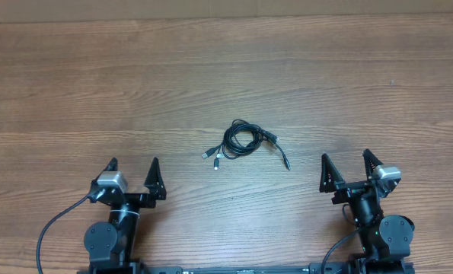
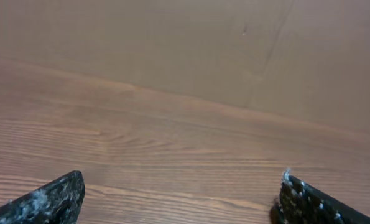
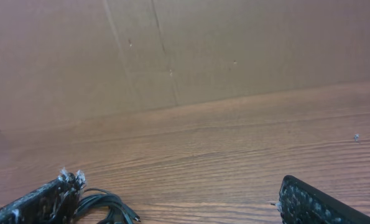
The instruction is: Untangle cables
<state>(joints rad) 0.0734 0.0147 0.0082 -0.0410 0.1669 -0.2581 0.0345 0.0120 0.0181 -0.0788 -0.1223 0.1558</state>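
Observation:
The cables (image 1: 243, 141) lie as one small tangled black coil near the middle of the wooden table, with silver-tipped plugs trailing to its lower left and a black plug to its lower right. Part of the coil also shows at the bottom left of the right wrist view (image 3: 104, 207). My left gripper (image 1: 133, 175) is open and empty, near the front left, well apart from the coil. My right gripper (image 1: 346, 169) is open and empty at the front right, also apart from it. The left wrist view shows only bare table between the fingers (image 2: 181, 199).
A brown cardboard wall (image 3: 172, 50) stands along the table's far edge. The arms' own thick black cables (image 1: 55, 224) hang at the front edge by the bases.

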